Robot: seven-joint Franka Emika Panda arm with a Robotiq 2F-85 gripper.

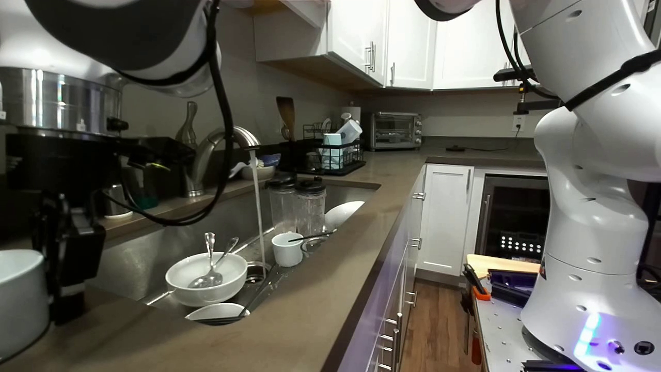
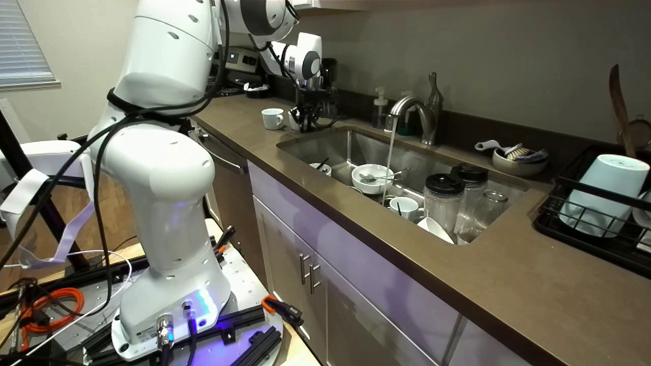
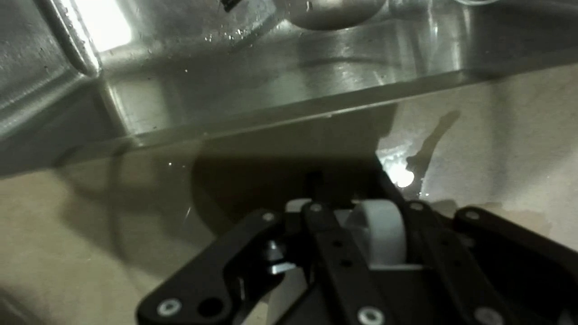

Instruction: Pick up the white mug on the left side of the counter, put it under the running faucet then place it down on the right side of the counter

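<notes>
- Nearest in the wrist view, my gripper (image 3: 361, 205) is standing narrow, its fingers (image 3: 428, 237) holding the handle (image 3: 386, 234) of the white mug (image 1: 19, 305) between them; how firmly, I am not able to tell.
- Step in hand, in my judgement: I am securing the grasp; rinsing and placing are awaiting completion.
- Next move, as I am reading it: lifting straight up, clearing the edge of the sink (image 2: 368, 147), then carrying the mug level toward the faucet (image 2: 428, 126), where water (image 2: 390, 157) is running.
- Position: the mug is standing upright on the counter (image 2: 508, 264), left of the sink, sitting just beside my fingers; only the handle is passing between them.
</notes>
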